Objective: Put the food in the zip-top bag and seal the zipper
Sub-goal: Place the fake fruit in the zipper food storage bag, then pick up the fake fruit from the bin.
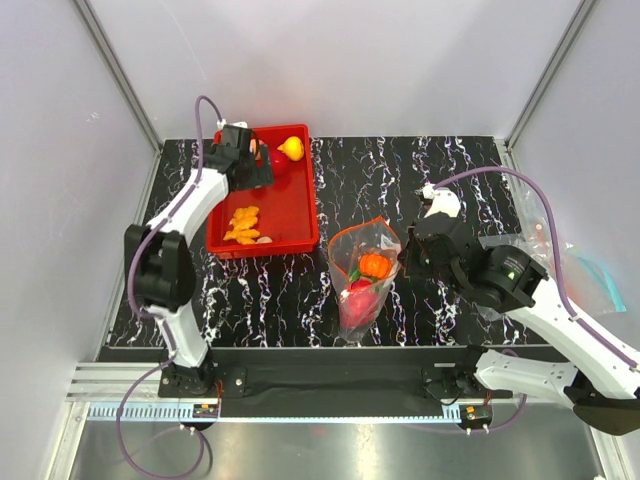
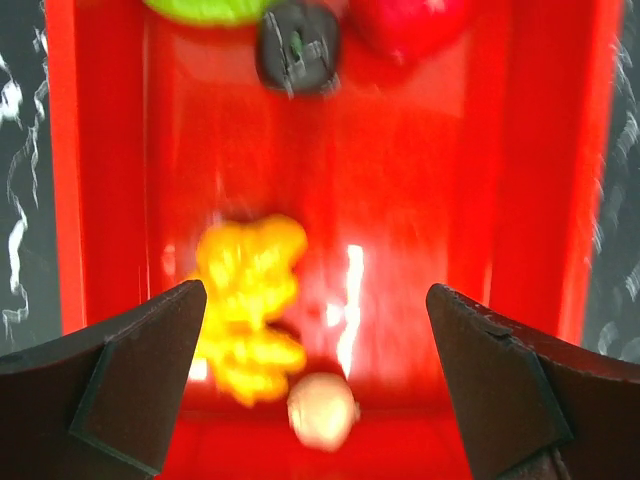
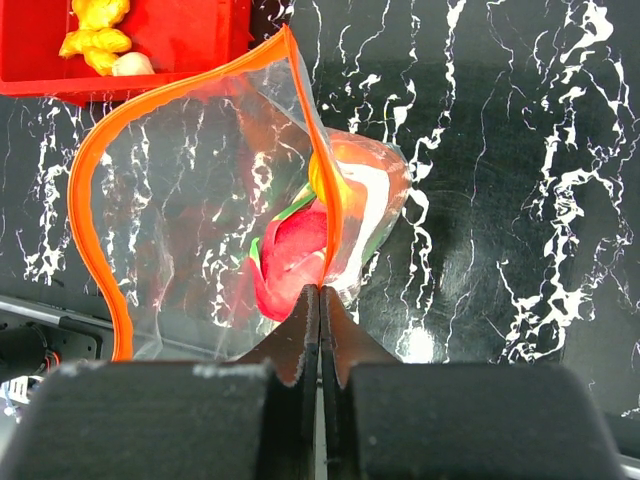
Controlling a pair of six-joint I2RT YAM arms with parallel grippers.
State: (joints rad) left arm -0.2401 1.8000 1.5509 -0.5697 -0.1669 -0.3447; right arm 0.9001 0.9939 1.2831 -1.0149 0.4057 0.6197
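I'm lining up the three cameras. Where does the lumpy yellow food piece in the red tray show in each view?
Top external: yellow piece left of centre, in the near-left part of the red tray.
Left wrist: yellow piece lower left of centre, on the tray floor.
Right wrist: yellow piece at the top-left corner.
Shared landmark: the beige ball beside it in every view.

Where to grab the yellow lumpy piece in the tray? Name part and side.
Probably pinch the yellow lumpy piece across its narrow waist, from straight above: it lies flat and elongated on the red tray floor, under the open left gripper.
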